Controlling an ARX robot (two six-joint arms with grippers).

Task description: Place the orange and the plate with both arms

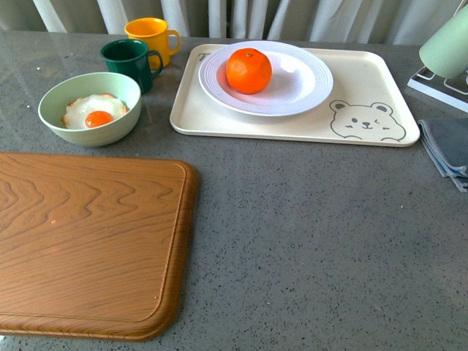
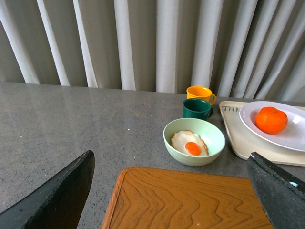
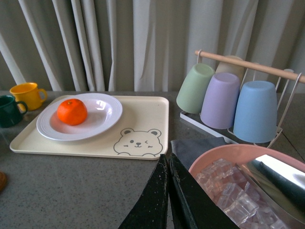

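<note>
The orange (image 1: 248,70) rests inside the white ribbed plate (image 1: 303,84), which stands on a cream bear tray (image 1: 365,88) at the back of the table. Both wrist views show the orange (image 2: 271,119) (image 3: 72,111) on the plate (image 2: 290,136) (image 3: 102,117) too. Neither arm appears in the front view. My left gripper (image 2: 174,191) is open, its fingers (image 2: 57,195) spread wide above the wooden board (image 2: 190,200), well short of the plate. My right gripper (image 3: 167,164) is shut and empty, well short of the tray.
A pale green bowl (image 1: 58,110) with a fried egg, a dark green mug (image 1: 129,61) and a yellow mug (image 1: 151,35) stand left of the tray. A large wooden cutting board (image 1: 84,241) lies front left. On the right are a grey cloth (image 1: 446,150), a cup rack (image 3: 248,67) and a pink ice tub (image 3: 224,155).
</note>
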